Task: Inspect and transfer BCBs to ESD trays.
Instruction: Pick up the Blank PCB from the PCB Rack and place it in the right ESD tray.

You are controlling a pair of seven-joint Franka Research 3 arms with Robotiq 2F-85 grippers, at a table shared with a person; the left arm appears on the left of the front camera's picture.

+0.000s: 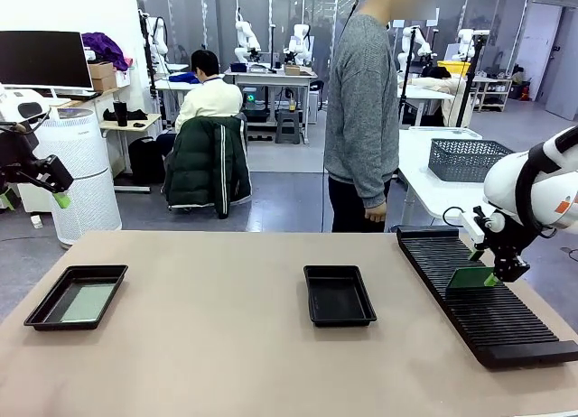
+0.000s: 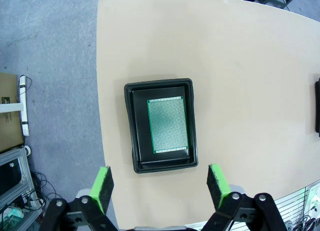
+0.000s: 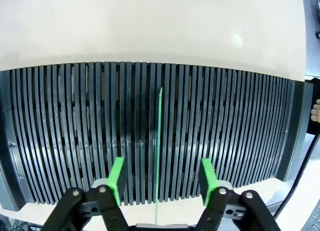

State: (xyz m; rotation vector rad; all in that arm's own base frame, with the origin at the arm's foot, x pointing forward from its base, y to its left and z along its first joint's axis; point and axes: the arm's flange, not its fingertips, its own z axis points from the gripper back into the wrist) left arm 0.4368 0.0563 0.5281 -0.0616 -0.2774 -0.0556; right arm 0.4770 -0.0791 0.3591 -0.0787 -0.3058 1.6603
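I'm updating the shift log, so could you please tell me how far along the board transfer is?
Done: one BCB lies flat in the left ESD tray.
In hand: the right gripper straddles a second BCB standing on edge in the slotted rack, pads not yet touching it.
Left: that board needs a tray; the middle ESD tray holds none. The left gripper hangs open above the filled tray.
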